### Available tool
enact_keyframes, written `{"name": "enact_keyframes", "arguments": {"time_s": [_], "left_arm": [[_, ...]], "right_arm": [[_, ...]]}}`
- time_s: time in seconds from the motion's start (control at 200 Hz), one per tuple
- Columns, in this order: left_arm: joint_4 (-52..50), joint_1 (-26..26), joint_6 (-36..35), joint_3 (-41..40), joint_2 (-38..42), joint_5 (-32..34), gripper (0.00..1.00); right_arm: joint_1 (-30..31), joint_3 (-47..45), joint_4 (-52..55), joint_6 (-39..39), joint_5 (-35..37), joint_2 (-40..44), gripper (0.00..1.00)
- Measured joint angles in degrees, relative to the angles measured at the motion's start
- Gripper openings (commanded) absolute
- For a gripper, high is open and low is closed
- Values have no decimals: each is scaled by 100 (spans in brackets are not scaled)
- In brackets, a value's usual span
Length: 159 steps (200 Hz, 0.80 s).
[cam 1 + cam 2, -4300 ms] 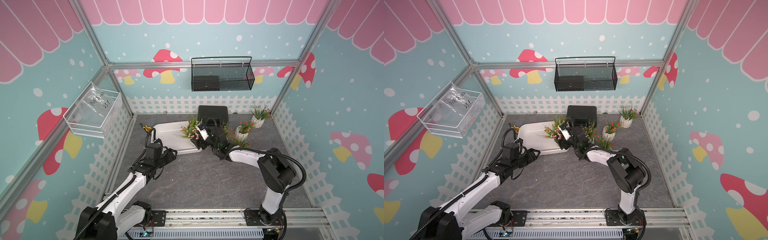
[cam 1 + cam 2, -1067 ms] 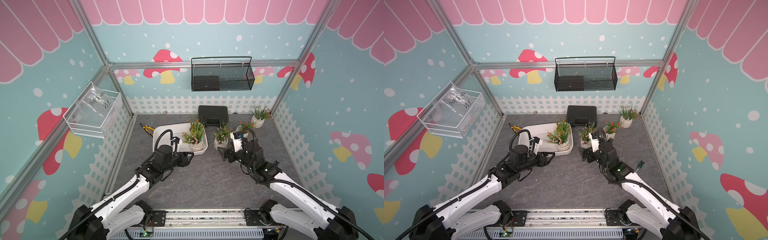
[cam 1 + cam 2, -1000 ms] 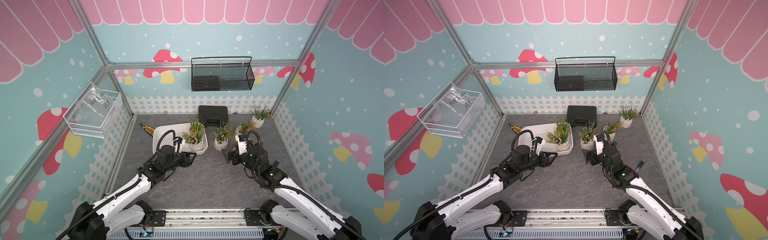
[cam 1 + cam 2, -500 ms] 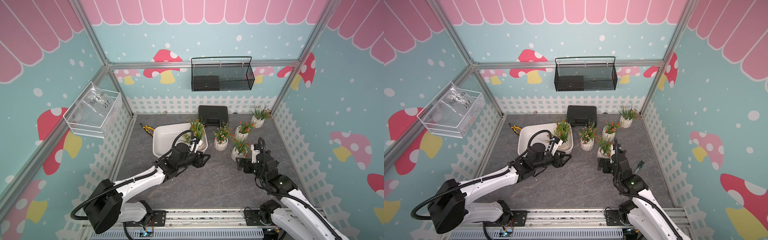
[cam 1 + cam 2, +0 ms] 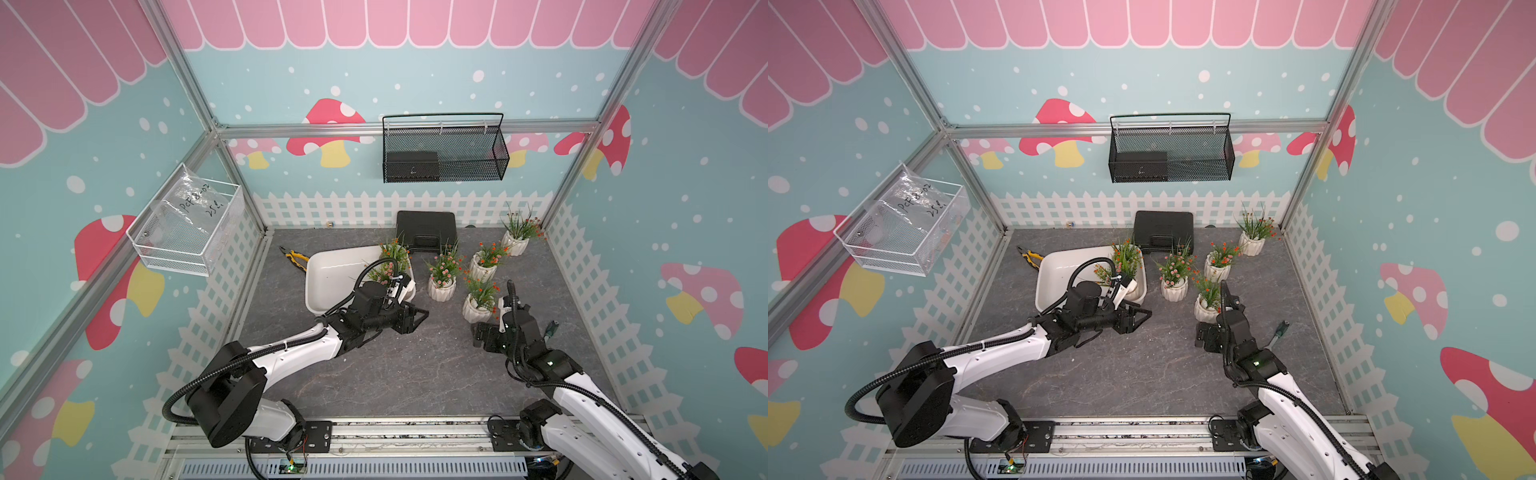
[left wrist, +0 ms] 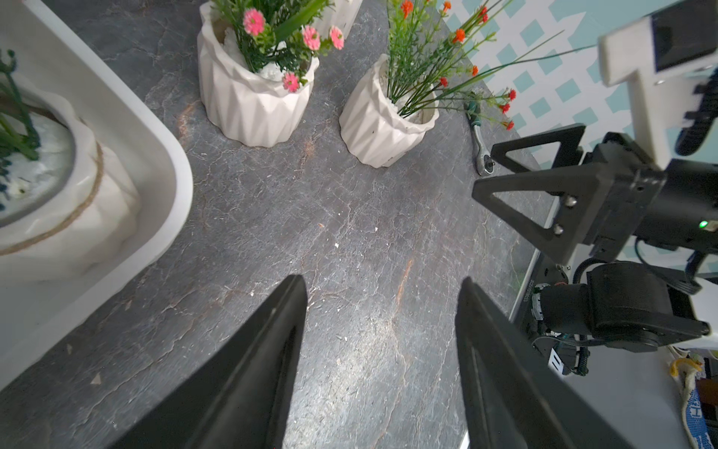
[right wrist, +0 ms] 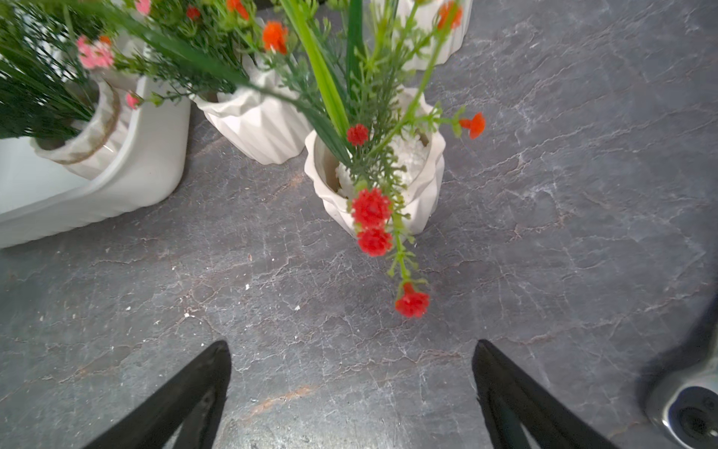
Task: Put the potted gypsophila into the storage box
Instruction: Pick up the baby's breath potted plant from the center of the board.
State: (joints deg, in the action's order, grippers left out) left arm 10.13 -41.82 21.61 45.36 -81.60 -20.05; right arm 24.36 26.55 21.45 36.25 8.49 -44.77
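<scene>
Potted gypsophila: six white ribbed ceramic pots with green sprigs and orange-red or pink flowers. Two stand inside the storage box at its right end, their pots partly hidden. Four stand upright to the right of the box, apart from one another.
Storage box: one shallow glossy white plastic tub on the grey stone-look floor.
Hard case: one, black, moulded handle, just behind the box's right end.
Left gripper: jaws apart, nothing between them, just off the box's near right corner.
Right gripper: jaws spread wide, empty, well right of the box, near the closest pot without touching it.
Pliers: one yellow-handled pair, beside the box's far left corner.
Ratchet: one, green-handled, far right of the box.
</scene>
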Motion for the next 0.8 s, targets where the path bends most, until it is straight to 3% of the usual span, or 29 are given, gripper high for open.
{"name": "enact_keyframes", "arguments": {"time_s": [0.51,0.796], "left_arm": [[-85,0,-81,0,0,4,62],[-83,0,-81,0,0,7,62]], "right_arm": [[-87,278,-933,-365,496,-1803,99],[-525,730,-1770,-684,236,-2509,96]]}}
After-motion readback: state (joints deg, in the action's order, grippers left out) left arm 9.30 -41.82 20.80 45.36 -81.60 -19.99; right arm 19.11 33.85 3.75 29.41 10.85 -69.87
